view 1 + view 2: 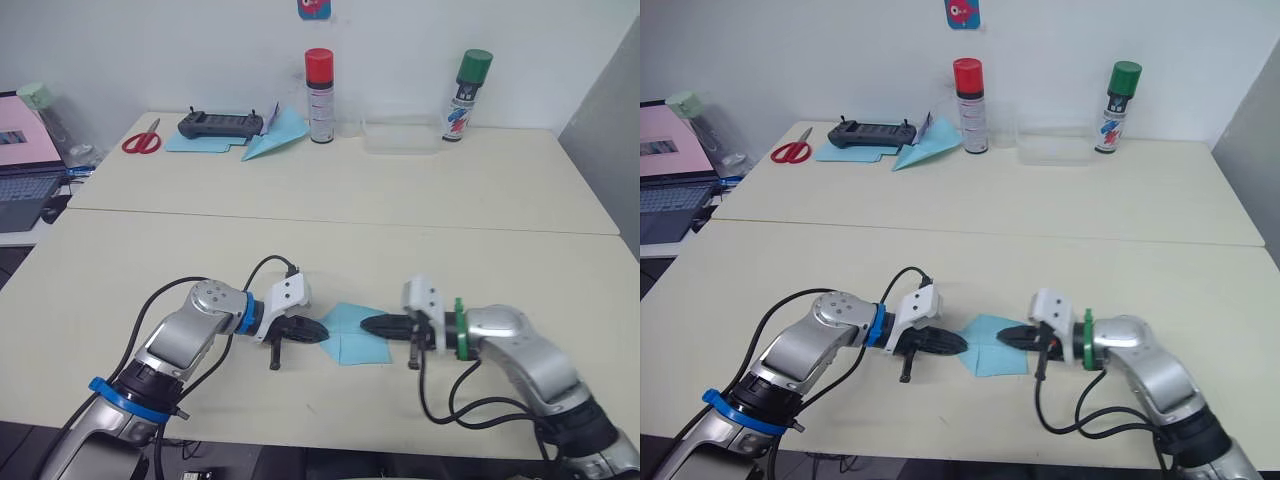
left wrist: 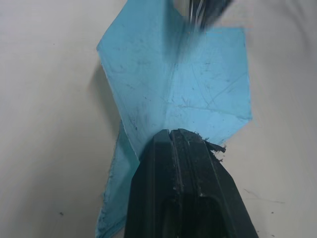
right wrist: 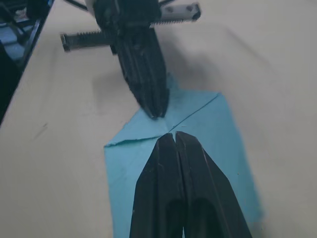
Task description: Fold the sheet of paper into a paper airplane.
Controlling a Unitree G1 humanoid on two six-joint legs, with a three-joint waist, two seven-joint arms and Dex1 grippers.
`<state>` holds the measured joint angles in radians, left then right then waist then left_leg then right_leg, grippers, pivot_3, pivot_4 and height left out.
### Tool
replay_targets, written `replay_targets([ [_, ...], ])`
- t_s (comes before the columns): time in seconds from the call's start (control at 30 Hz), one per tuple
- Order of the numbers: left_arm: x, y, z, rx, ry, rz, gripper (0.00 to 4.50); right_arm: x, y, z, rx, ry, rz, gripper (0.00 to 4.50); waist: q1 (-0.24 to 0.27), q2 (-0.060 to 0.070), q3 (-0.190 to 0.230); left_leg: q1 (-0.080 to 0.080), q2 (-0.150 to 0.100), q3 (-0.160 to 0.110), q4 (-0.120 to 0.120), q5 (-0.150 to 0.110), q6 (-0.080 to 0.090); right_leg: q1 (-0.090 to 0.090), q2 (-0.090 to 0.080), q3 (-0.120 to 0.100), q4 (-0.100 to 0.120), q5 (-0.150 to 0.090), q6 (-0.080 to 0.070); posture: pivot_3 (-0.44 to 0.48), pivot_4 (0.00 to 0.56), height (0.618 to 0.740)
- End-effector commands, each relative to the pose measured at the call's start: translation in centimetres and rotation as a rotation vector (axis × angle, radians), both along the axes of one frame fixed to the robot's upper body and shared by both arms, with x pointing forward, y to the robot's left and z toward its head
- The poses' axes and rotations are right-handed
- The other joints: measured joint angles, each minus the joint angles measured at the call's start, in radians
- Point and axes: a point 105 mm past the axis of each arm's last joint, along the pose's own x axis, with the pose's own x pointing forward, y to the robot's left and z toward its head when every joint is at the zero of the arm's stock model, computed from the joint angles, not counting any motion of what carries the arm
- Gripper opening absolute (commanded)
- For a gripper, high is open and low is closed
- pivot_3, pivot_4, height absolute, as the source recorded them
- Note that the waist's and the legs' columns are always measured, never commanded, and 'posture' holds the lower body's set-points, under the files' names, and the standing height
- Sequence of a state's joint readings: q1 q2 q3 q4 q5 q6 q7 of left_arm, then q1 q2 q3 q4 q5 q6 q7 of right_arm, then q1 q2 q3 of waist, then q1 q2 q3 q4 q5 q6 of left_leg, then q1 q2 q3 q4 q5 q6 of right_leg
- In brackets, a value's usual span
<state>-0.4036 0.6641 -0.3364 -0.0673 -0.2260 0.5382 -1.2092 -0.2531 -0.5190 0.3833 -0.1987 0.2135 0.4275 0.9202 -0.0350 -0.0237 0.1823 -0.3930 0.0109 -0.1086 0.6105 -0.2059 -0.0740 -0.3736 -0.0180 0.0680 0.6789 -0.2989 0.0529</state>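
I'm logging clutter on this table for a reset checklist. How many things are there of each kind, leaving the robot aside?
Spray cans: 2, red-capped and green-capped
Light blue paper items: 3, the sheet of paper, a paper dart, a flat sheet
Scissors: 1
Handheld controller: 1
Clear tray: 1
Total: 8

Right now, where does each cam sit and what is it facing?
Left and right eye: head stereo pair, looking forward and down over both arms at the sheet of paper on the table.
Left wrist: along the shut left tool onto the sheet.
Right wrist: along the shut right tool toward the left tool.
Shared: all four show the sheet.
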Motion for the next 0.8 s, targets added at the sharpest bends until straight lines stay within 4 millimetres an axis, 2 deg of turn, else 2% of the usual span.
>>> replay_targets([
  [0.03, 0.0, 0.0, 0.2, -0.002, 0.014, 0.011, 0.0, 1.0, -0.1, -1.5, -0.073, -0.05, -0.022, 0.03, 0.0, 0.0, 0.0, 0.0, 0.0, 0.0, 0.0, 0.0, 0.0, 0.0, 0.0, 0.0, 0.0, 0.0, 0.0, 0.0, 0.15, 0.74],
  [0.2, 0.2, -2.6, 4.7, -0.213, -0.025, -0.009, 0.0, 1.2, -0.4, -1.7, -0.078, -0.049, -0.02, 0.03, 0.0, -0.001, 0.0, 0.001, 0.0, 0.0, 0.0, 0.0, 0.0, 0.0, 0.0, 0.0, 0.001, 0.0, 0.0, 0.0, 0.15, 0.74],
  [0.33, 0.2, -3.2, 5.2, -0.223, -0.023, -0.008, 0.0, 1.3, -0.4, -1.6, -0.07, -0.047, -0.021, 0.03, -0.003, -0.001, 0.0, 0.001, 0.0, 0.0, 0.001, 0.0, 0.0, 0.001, 0.0, 0.0, 0.001, 0.001, 0.001, 0.0, 0.15, 0.74],
  [0.4, 1.0, -2.6, 3.4, -0.139, -0.051, 0.028, 0.0, 1.4, -0.5, -1.6, -0.069, -0.045, -0.026, 0.03, -0.006, -0.001, 0.0, 0.001, 0.0, 0.0, 0.001, 0.0, 0.0, 0.001, 0.0, 0.0, 0.001, 0.001, 0.001, 0.0, 0.15, 0.74],
  [0.5, 1.5, -0.6, 0.2, -0.003, -0.049, 0.08, 0.0, 1.3, -0.5, -1.7, -0.07, -0.045, -0.034, 0.03, -0.007, -0.001, 0.0, 0.001, 0.0, 0.0, 0.001, 0.0, 0.0, 0.0, 0.0, 0.001, 0.001, 0.001, 0.001, 0.0, 0.15, 0.74],
  [0.6, 1.2, 0.9, -1.2, 0.034, -0.029, 0.102, 0.0, 1.0, -0.4, -2.1, -0.07, -0.036, -0.041, 0.03, -0.006, -0.002, -0.001, 0.001, 0.0, 0.0, 0.001, 0.0, 0.0, 0.0, 0.0, 0.0, 0.001, 0.001, 0.001, 0.0, 0.15, 0.74],
  [0.73, 0.0, 4.6, -3.8, 0.173, -0.002, 0.134, 0.0, 0.8, -0.1, -2.2, -0.066, -0.037, -0.051, 0.03, -0.009, -0.002, -0.003, 0.003, 0.001, 0.0, 0.0, 0.0, 0.0, 0.002, 0.0, 0.001, 0.001, 0.001, 0.0, 0.0, 0.15, 0.74],
  [0.8, -0.1, 6.2, -4.1, 0.203, 0.0, 0.172, 0.0, 0.8, 0.0, -2.2, -0.065, -0.038, -0.059, 0.03, -0.015, -0.002, -0.004, 0.006, 0.001, 0.001, -0.001, 0.0, 0.0, 0.003, 0.0, 0.001, 0.001, 0.0, -0.002, 0.0, 0.15, 0.74],
])
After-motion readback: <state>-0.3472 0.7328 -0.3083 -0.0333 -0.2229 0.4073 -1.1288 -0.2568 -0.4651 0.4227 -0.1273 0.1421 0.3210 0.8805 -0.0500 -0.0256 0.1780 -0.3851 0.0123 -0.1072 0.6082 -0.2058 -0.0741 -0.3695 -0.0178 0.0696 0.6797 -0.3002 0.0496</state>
